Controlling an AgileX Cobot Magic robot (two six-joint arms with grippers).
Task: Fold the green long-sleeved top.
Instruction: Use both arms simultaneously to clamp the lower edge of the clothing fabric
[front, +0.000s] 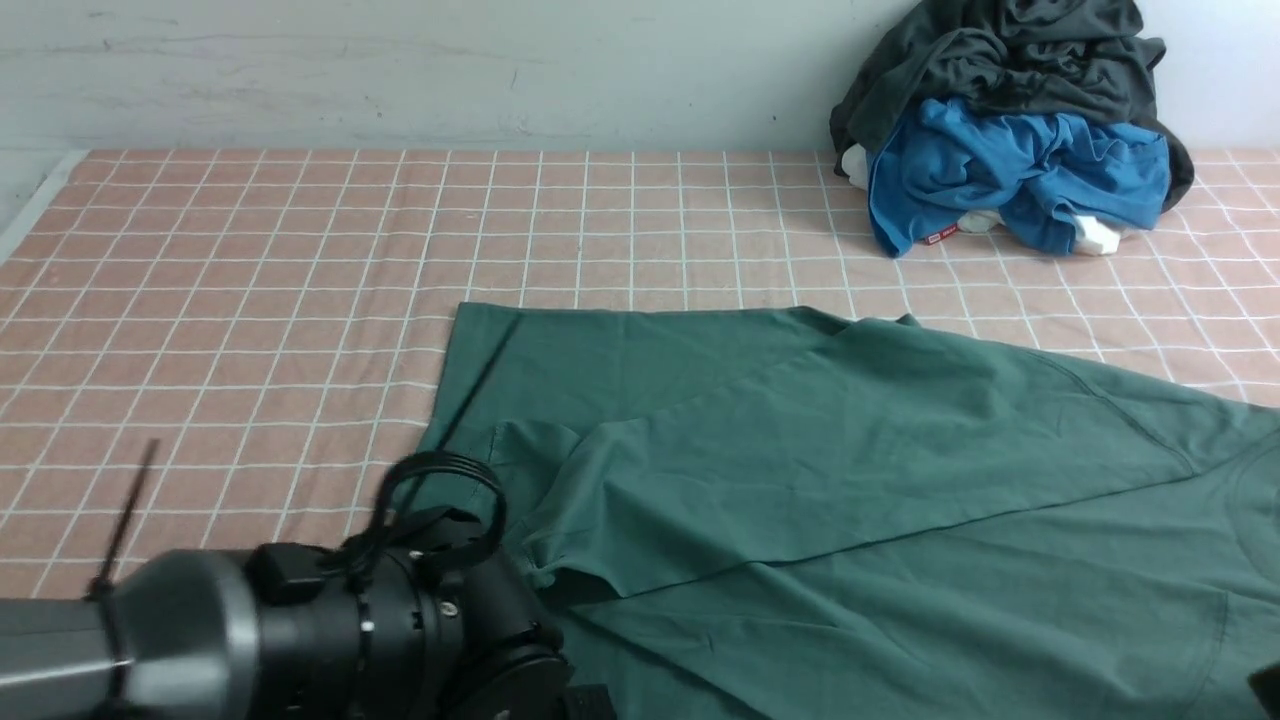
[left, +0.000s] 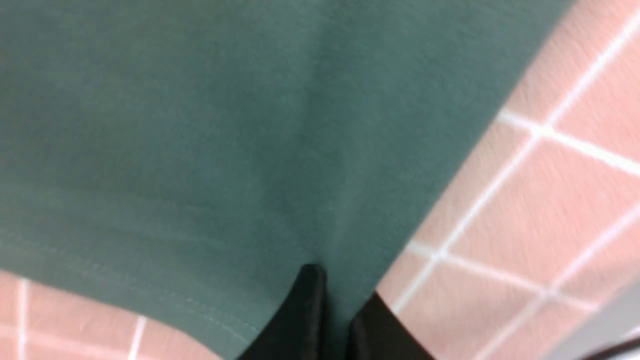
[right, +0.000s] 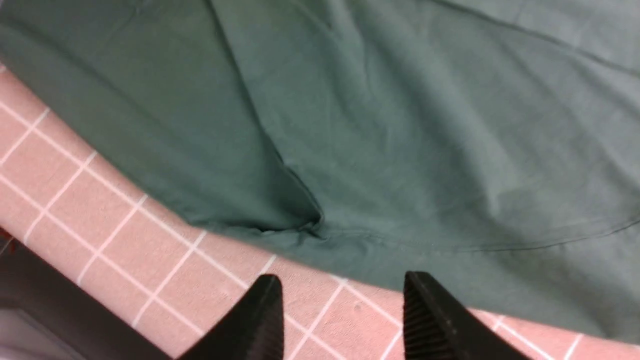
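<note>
The green long-sleeved top (front: 850, 480) lies spread over the near right of the pink checked cloth, with one sleeve folded across its body. My left arm (front: 350, 630) is low at the near left, at the top's corner; its fingers are out of the front view. In the left wrist view my left gripper (left: 340, 295) is shut on the green top (left: 200, 125) near its stitched hem. My right gripper (right: 342, 280) is open and empty above the bare checked cloth, just short of the top's edge (right: 400, 125).
A pile of dark grey (front: 1010, 50) and bright blue (front: 1000, 170) garments sits at the far right against the wall. The pink checked cloth (front: 250, 300) is bare at the left and back. The surface's dark near edge (right: 50, 300) shows beside my right gripper.
</note>
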